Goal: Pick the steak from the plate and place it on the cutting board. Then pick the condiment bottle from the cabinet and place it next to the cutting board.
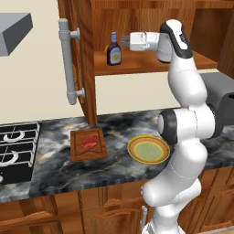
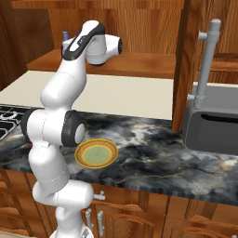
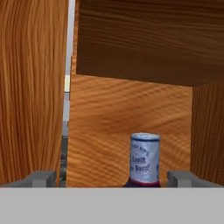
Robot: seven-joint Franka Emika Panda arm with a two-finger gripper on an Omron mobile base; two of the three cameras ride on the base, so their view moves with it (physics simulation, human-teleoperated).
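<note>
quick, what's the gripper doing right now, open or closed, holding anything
Gripper: open, holding nothing, jaws still short of the condiment bottle cap.

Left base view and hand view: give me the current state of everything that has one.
steak: lying flat on the cutting board
plate: bare, on the counter
condiment bottle: upright on the cabinet shelf, capped, not gripped
cabinet door: open
gripper: jaws open, level with the bottle's cap

A dark marbled stone counter (image 1: 119, 169) runs along a cream wall (image 1: 32, 82), with a black gas hob (image 1: 16, 148) set in at one end, a grey microwave (image 2: 211, 123) at the other, a grey extractor hood (image 1: 13, 32) above and wooden drawers (image 1: 114, 210) below.
</note>
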